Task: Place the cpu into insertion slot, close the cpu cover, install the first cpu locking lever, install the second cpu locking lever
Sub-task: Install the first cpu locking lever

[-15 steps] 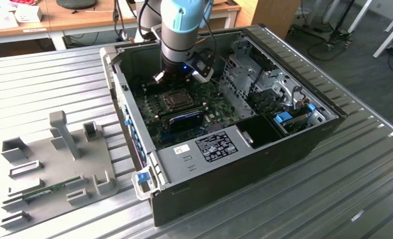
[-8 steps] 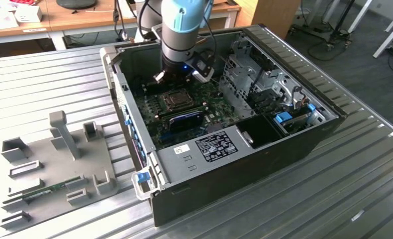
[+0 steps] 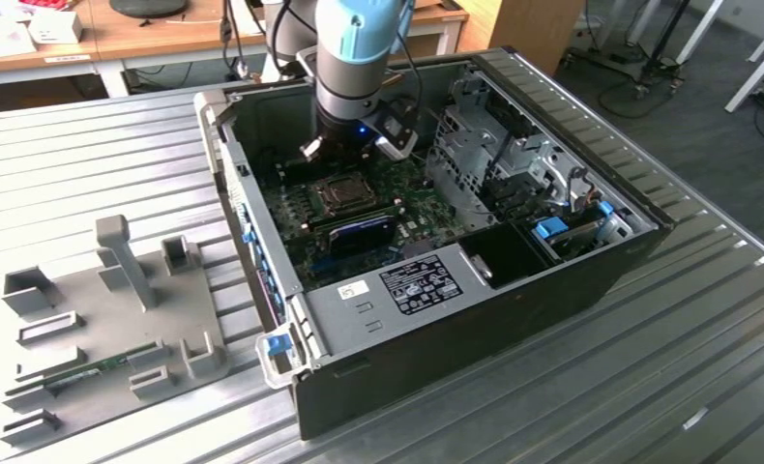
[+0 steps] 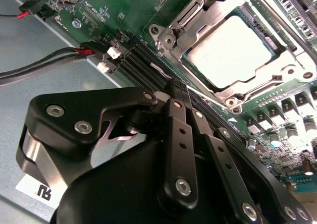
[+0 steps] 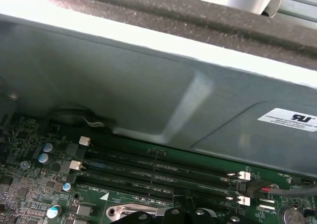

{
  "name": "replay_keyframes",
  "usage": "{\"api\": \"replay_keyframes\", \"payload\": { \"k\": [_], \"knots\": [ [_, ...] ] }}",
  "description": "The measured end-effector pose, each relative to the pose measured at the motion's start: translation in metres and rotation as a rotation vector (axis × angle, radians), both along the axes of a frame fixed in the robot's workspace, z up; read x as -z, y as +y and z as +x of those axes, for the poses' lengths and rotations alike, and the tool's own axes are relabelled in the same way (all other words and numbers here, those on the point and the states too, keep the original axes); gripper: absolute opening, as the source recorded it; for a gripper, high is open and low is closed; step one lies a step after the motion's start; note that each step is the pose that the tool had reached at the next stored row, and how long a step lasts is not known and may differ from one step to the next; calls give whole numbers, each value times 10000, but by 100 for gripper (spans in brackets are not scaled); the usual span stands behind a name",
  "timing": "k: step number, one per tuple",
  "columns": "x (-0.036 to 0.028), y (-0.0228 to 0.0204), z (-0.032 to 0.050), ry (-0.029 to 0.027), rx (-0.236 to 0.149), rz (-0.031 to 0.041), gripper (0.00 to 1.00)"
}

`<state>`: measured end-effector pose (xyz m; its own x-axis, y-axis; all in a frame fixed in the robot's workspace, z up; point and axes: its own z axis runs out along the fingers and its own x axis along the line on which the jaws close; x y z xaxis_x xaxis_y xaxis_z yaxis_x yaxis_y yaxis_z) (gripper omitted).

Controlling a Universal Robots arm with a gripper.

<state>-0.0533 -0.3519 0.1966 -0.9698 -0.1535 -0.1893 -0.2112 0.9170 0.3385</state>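
**Locking-lever step, by the look of it: cpu [image 4: 230, 50] seated in insertion slot [image 4: 278, 44], cpu cover [image 4: 198, 78] down over it.**

Hovers low inside the case, gripper [image 4: 176, 90] pinched together on nothing, tip over the memory slots [image 4: 133, 65] just beside the cover's edge and close to a thin lever rod [image 4: 161, 69]; cannot tell whether touching. Calls, probably, for a steady sideways press to hook that rod without scraping those slots.
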Motion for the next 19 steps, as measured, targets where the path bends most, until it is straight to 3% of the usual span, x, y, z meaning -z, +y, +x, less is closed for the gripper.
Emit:
{"api": "replay_keyframes", "payload": {
  "k": [19],
  "knots": [
    [0, 23, 29, 0, -1, 0, 10]
  ]
}}
